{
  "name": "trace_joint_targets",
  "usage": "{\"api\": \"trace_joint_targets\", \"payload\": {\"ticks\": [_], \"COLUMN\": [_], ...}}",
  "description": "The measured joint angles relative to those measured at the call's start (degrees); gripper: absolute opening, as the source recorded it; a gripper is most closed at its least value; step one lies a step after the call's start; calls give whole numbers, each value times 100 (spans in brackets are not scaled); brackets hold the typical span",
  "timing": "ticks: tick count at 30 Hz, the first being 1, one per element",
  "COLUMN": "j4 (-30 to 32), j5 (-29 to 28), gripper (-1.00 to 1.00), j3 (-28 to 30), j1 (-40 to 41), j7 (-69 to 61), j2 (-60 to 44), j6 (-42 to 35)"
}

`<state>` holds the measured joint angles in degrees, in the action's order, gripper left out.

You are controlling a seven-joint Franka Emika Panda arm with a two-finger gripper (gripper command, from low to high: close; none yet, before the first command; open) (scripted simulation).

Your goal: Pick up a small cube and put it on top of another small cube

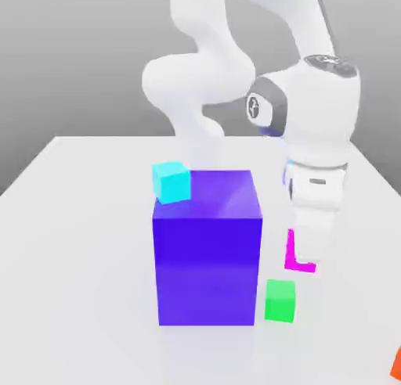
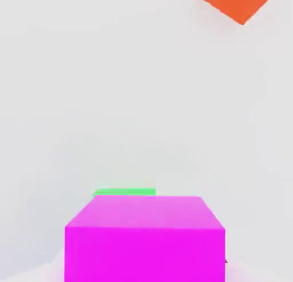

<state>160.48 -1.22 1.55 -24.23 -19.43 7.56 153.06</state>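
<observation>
On a plain white tabletop (image 1: 86, 188) against a flat grey backdrop, the robot's gripper (image 1: 307, 260) is clamped on the magenta cube (image 2: 144, 238), held up just above and behind the green cube (image 1: 279, 300). A large blue-violet block (image 1: 207, 246) stands beside them, a cyan cube (image 1: 171, 181) at its upper corner; an orange cube (image 2: 234, 1) lies apart.

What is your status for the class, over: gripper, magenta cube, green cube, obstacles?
Gripper shut on magenta cube. Green cube on the table beside the big blue-violet block, top bare. Nothing between the two cubes.
</observation>
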Motion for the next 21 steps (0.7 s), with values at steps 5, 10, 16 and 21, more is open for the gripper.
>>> {"api": "trace_joint_targets", "payload": {"ticks": [5, 10, 16, 21], "j4": [1, -54, -59, -7], "j5": [303, 518, 602, 420], "gripper": [-100, -100, -100, -100], "j3": [82, 90, 104, 180], "j1": [-115, -191, -223, -221], "j7": [-531, -699, -762, -626], "j2": [-159, -455, -885, -1291], "j6": [108, 346, 788, 1256]}}
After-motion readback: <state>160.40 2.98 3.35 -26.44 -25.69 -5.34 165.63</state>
